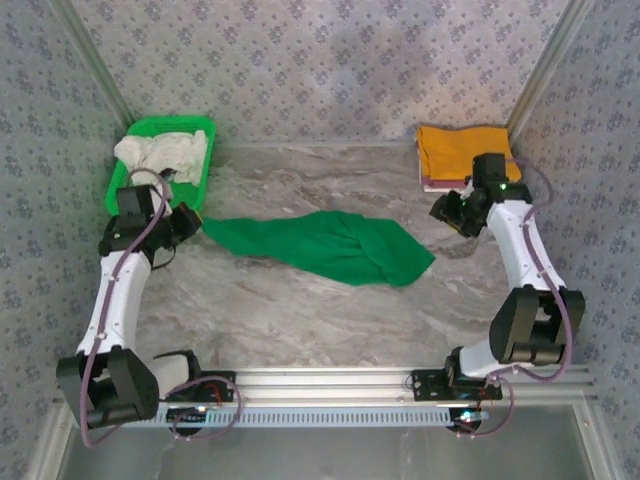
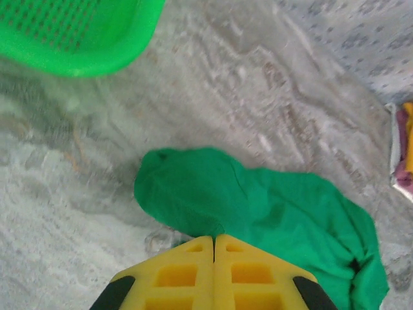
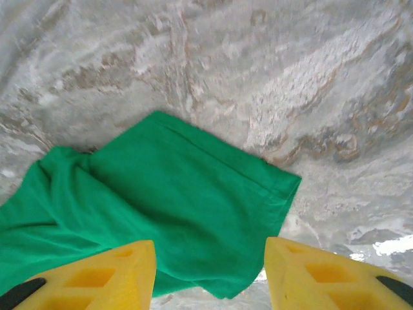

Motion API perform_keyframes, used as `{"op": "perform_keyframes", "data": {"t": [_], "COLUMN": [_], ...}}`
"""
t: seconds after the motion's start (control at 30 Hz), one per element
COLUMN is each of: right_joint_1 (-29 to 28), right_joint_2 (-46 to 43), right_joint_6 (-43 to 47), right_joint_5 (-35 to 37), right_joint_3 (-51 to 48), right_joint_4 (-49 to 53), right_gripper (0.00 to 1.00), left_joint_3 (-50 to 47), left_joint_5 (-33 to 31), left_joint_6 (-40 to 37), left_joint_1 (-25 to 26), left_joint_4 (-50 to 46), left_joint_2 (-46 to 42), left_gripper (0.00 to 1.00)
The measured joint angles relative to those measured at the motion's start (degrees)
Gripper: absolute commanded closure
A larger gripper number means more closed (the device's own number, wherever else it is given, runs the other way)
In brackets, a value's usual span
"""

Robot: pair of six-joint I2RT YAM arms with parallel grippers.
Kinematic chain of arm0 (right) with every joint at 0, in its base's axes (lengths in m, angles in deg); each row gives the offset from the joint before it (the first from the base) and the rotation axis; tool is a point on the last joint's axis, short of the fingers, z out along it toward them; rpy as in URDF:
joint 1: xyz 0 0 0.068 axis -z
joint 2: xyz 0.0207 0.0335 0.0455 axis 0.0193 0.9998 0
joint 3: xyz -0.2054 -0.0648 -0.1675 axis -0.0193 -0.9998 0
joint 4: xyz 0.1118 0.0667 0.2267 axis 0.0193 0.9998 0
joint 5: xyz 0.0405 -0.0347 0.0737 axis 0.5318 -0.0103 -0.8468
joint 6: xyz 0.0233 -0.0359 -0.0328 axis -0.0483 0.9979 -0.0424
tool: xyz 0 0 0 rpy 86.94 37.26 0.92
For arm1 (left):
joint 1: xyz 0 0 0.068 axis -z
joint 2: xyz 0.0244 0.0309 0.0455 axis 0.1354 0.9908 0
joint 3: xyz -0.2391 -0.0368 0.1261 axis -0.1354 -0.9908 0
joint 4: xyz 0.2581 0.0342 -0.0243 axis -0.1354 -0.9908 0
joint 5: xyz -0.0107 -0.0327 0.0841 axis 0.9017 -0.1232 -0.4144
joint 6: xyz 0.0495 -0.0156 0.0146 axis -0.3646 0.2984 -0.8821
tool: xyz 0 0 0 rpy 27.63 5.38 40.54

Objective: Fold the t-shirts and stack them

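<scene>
Green t-shirt [image 1: 320, 245]: crumpled on bench [image 1: 300, 320]. Left hand [image 2: 213, 248] closed at one end; right hand [image 3: 210, 258] open above the other. Step: laying out. Likely next: grasp hem, spread flat.

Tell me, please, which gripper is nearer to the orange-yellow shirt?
Right. The right gripper hangs close on the near side of the orange-yellow shirt; the left gripper is across the table beside the green basket.
</scene>
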Motion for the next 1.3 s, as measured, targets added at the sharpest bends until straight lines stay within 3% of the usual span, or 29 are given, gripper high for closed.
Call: {"op": "perform_keyframes", "data": {"t": [0.13,0.3,0.47,0.63,0.67,0.8,0.9,1.03,1.23,1.27,1.3], "right_joint_1": [-4.20,-16.63,-24.33,-27.56,-27.91,-28.35,-28.11,-26.43,-18.08,-16.87,-15.87], "right_joint_2": [-6.97,-16.02,-13.66,-2.49,-0.33,5.40,8.15,8.33,11.32,13.14,15.45], "right_joint_6": [-1.33,-7.13,-10.43,-10.16,-10.14,-9.88,-9.68,-8.07,-4.20,-3.58,-2.95], "right_joint_5": [-1.33,-2.21,0.13,5.81,7.04,11.30,13.40,14.08,12.57,12.57,12.55], "right_joint_3": [-14.12,-27.56,-31.10,-26.80,-25.64,-22.03,-18.73,-10.45,9.11,12.04,15.19], "right_joint_4": [-5.20,-9.84,-15.43,-18.99,-19.52,-20.02,-18.86,-13.46,-6.69,-5.88,-4.37], "right_gripper": [0.45,0.40,0.39,0.47,0.52,0.91,1.00,1.00,1.00,0.94,0.73], "left_joint_3": [-5.27,-9.94,-12.28,-13.22,-13.38,-13.88,-13.97,-13.97,-13.11,-12.66,-12.09], "left_joint_5": [0.00,-0.02,-0.02,-0.02,-0.02,-0.02,-0.02,-0.04,-0.24,-0.22,-0.20], "left_joint_6": [0.44,0.92,1.07,1.09,1.11,1.44,1.55,1.92,1.95,1.95,1.95], "left_joint_1": [0.00,0.31,0.83,1.20,1.20,1.20,1.20,1.20,1.20,1.20,1.20], "left_joint_4": [2.38,4.94,7.02,8.79,9.11,10.29,10.29,10.27,10.23,10.25,10.25], "left_joint_2": [0.00,0.85,3.61,4.66,4.66,4.66,4.66,4.07,1.92,2.05,2.34], "left_gripper": [1.00,1.00,1.00,1.00,1.00,1.00,1.00,1.00,1.00,1.00,1.00]}}
